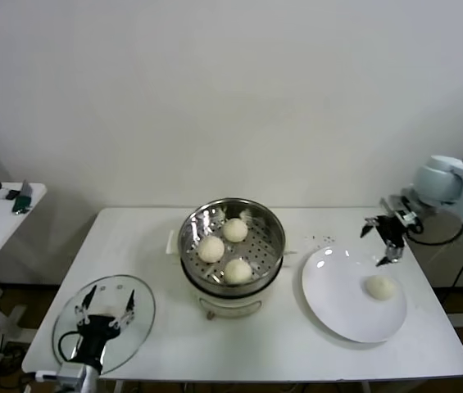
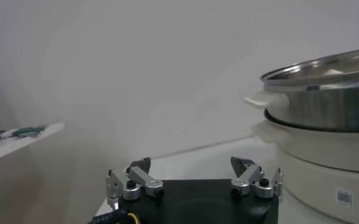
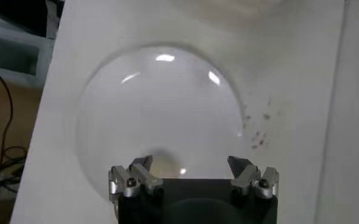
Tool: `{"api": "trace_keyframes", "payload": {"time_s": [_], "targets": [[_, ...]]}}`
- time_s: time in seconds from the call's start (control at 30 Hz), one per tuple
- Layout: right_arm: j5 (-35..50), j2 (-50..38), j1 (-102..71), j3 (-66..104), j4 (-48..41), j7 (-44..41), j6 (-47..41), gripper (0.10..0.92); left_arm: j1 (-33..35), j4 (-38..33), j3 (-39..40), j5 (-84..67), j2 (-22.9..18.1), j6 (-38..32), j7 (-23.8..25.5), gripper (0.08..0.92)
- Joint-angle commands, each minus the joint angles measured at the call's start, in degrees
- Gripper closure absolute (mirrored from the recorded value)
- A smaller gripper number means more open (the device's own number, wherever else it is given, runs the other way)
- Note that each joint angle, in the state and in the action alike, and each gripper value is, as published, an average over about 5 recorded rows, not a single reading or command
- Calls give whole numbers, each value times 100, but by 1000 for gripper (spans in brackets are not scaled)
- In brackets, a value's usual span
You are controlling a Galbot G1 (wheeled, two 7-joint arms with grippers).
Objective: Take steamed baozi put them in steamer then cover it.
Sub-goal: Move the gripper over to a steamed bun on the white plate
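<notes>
Steamed baozi, smooth round cream-white dough buns: three [image 1: 211, 248] in the steamer, one [image 1: 380, 286] on the plate.

The round shiny stainless-steel steamer [image 1: 272, 229] with its perforated floor sits uncovered on a cream-white pot base in the middle of the white counter [image 1: 133, 237]. The fourth bun lies on the flat white round plate [image 1: 338, 303], just to the robot's right of the steamer. The right gripper [image 1: 380, 241] hangs over the plate's far edge, its fingers spread and pinching nothing. The left gripper [image 1: 106, 311] hovers above the clear round glass lid [image 1: 145, 307] at the counter's near left corner, fingers spread wide and empty.
</notes>
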Motion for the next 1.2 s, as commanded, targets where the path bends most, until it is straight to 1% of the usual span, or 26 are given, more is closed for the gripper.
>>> {"api": "trace_keyframes", "payload": {"time_s": [0.03,0.53,0.87,1.2], "targets": [[-915,-749,-2046,1622,-446,-33,-100,203,19,-18,3,56,-16,24,3,177],[-1351,193,-2844,2309,-1404,76,66,203,55,71,-55,80,3,32,0,177],[-1653,592,-2967,2442,-1758,109,194,203,47,127,-46,150,-1,21,3,177],[-1648,833,-2969,2414,-1870,81,176,203,62,129,-62,161,-6,12,3,177]]}}
